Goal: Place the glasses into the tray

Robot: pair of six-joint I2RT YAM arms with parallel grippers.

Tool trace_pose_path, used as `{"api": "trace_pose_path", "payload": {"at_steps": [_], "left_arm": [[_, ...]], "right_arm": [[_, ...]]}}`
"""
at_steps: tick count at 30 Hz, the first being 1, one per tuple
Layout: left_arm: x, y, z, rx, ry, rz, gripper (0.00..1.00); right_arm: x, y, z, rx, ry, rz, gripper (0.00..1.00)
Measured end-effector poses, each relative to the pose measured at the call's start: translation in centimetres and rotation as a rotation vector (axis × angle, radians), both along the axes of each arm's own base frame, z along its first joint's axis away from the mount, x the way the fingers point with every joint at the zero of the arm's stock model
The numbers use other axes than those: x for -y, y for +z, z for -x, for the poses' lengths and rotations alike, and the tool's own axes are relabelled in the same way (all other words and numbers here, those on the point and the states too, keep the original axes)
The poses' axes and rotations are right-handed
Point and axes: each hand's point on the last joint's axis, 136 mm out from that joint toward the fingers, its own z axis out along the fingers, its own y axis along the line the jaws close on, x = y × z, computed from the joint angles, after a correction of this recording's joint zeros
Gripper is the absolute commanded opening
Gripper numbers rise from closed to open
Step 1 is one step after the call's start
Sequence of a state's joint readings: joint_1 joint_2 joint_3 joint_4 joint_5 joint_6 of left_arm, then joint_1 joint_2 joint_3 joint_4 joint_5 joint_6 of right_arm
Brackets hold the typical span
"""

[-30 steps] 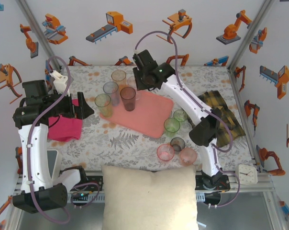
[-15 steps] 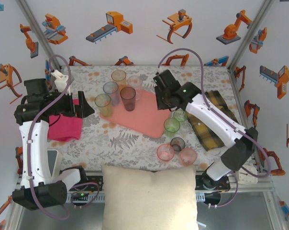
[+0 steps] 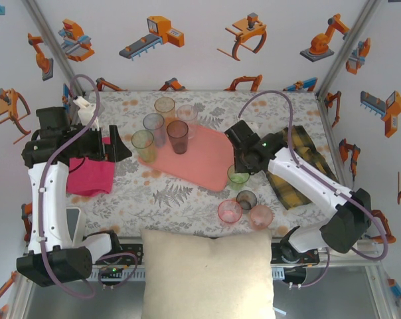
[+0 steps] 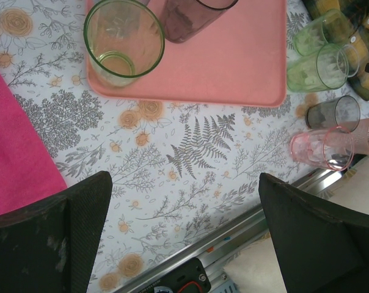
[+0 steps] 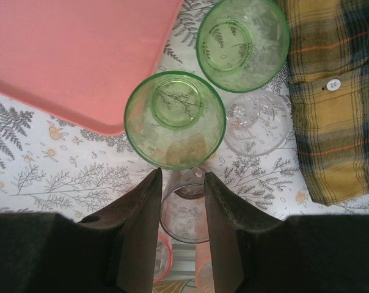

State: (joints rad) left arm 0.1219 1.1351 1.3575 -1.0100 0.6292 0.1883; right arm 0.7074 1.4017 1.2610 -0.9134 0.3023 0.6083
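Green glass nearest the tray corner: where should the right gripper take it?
Probably pinch its rim wall from above, one finger inside: the green glass stands upright, mouth open; the tray, a second green glass and a clear glass crowd its sides.

Table under a grey floral cover. Centre: salmon-pink tray, lying skewed. 9 o'clock: magenta cloth. 3 o'clock: yellow-black plaid cloth. 4–5 o'clock, off the tray's near corner: green tumbler, smoky grey tumbler, two pink tumblers, close together. 12 o'clock: amber tumbler.
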Motion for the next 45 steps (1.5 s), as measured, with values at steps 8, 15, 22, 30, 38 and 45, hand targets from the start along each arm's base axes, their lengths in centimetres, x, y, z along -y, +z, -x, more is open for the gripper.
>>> {"api": "trace_pose_path", "payload": {"at_steps": [8,15,22,30,38,45], "left_arm": [[0.3,0.0,0.0,-0.001,-0.011,0.009,0.97],[0.4,0.1,0.1,-0.001,-0.015,0.015,0.97],[0.4,0.1,0.1,-0.001,-0.016,0.015,0.97],[0.4,0.1,0.1,0.0,-0.015,0.014,0.97],[0.4,0.1,0.1,0.002,-0.015,0.014,0.97],[0.4,0.2,0.1,0.003,-0.015,0.014,0.97]], "right_arm": [[1.9,-1.8,0.2,-0.041,-0.078,0.017,0.35],[2.5,-2.6,0.0,-0.058,-0.111,0.017,0.35],[2.7,-4.0,0.2,-0.09,-0.128,0.021,0.35],[2.5,-4.9,-0.2,-0.098,-0.137,0.002,0.35],[1.8,-5.6,-0.6,-0.112,-0.132,-0.011,0.35],[1.9,-6.0,-0.5,-0.12,-0.132,-0.009,0.35]]}}
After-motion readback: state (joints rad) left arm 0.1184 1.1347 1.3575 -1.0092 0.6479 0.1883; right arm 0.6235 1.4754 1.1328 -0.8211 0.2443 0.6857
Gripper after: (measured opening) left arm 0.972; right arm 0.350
